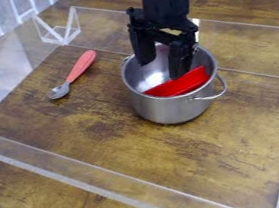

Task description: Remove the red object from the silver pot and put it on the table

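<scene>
— How does the arm stand?

— It comes down from the top of the view, nearly upright, with the gripper (163, 59) pointing straight down into the silver pot (174, 91).

— And the jaws?

— Spread wide apart, two dark fingers (179, 58) reaching below the pot's rim. Nothing is clamped between them. Whether a fingertip touches anything inside, I cannot tell.

— Where is the red object (179, 82)?

— Inside the pot, lying against the right-hand side of the interior, its straight edge slanting up toward the far rim. The right finger stands just behind it.

— What lies around the pot?

— The pot rests on the table (109, 142), right of centre. A spoon (72, 73) with a pinkish-red handle lies well apart to the left. Clear acrylic walls (141, 177) edge the tabletop.
</scene>
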`<control>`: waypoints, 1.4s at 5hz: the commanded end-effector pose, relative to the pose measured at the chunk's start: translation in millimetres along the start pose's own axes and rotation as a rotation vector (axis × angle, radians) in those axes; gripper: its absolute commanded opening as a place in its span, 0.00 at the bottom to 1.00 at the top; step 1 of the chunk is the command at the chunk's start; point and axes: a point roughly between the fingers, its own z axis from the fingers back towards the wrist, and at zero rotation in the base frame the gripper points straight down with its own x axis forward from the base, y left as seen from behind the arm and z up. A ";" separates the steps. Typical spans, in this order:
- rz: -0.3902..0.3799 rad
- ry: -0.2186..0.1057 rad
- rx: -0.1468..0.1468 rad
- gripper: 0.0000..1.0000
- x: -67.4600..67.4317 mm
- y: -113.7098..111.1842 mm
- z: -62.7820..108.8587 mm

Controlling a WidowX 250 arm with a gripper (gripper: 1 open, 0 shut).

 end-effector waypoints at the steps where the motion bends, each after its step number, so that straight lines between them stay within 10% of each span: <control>1: 0.016 -0.064 0.020 1.00 7.1 8.5 18.9; 7: 0.041 -0.050 0.023 1.00 6.2 9.9 17.7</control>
